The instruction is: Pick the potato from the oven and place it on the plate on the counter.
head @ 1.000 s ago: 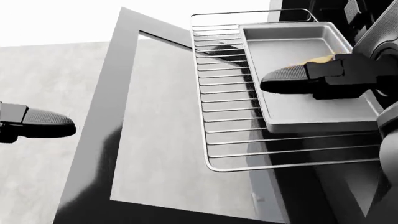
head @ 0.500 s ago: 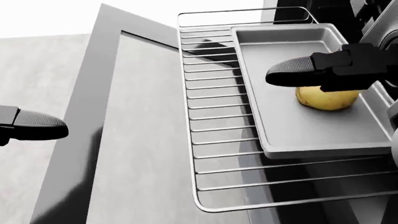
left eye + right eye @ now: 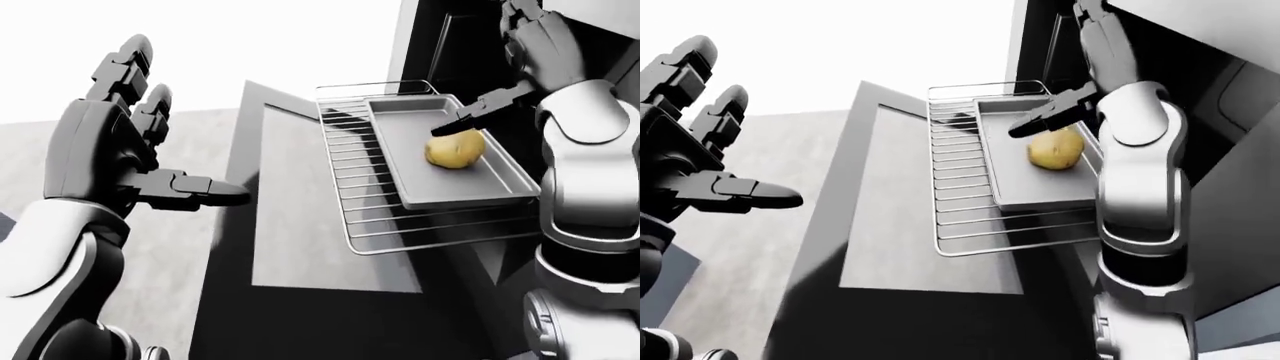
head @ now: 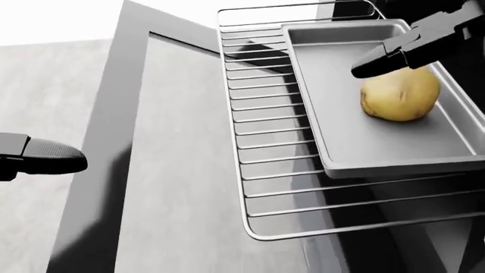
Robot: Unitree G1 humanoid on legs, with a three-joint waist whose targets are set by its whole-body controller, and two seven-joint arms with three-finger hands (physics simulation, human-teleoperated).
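1. Left-eye view: the potato (image 3: 455, 148) lies in a grey baking tray (image 3: 440, 180), toward the tray's upper right. The tray rests on a wire oven rack (image 3: 360, 195) pulled out over the lowered oven door (image 3: 300, 225). The right robot hand (image 3: 515, 67) hangs above the potato with its fingers spread wide; one dark finger (image 3: 480, 112) reaches over the potato, and whether it touches cannot be told. The left robot hand (image 3: 125, 142) is raised at the view's left, well apart from the rack, fingers wide and holding nothing.

2. Head view: the potato (image 4: 400, 94) sits near the tray's (image 4: 356, 142) right wall. A dark fingertip (image 4: 379, 61) of the right robot hand lies just over the potato's upper left edge. A single fingertip (image 4: 49, 156) of the left robot hand shows at the left edge.

3. Right-eye view: the right arm (image 3: 1135, 195) rises along the rack's (image 3: 960, 202) right side, its hand open above the potato (image 3: 1056, 148).
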